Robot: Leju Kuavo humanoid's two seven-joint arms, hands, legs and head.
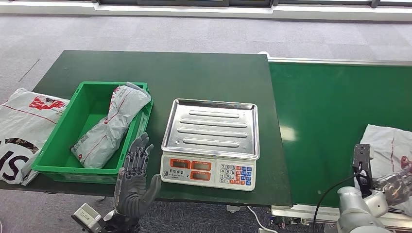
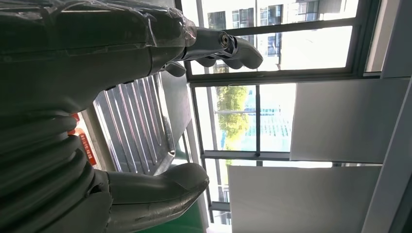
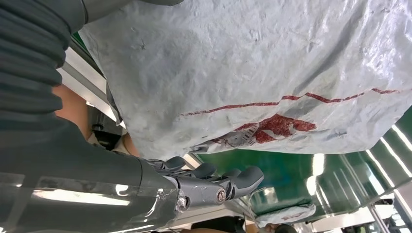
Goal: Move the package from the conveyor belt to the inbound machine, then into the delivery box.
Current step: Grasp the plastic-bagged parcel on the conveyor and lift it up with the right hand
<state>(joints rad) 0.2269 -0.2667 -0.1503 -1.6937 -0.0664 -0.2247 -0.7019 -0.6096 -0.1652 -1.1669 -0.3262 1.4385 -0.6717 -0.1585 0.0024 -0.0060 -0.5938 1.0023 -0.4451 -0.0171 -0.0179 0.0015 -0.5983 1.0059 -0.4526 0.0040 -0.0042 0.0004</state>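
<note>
Reaching beside the package [image 1: 391,145], right robot hand [image 1: 396,184] (fingers apart).

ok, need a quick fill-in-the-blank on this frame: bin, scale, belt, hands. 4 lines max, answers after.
1. The green plastic bin holds ____ grey plastic-wrapped package.
2. The steel tray of the white electronic scale is ____.
3. The grey package with red print on the green conveyor belt lies near the robot's ____ hand.
4. The left hand, fingers apart, holds ____.

Missing words: one; empty; right; nothing
</note>
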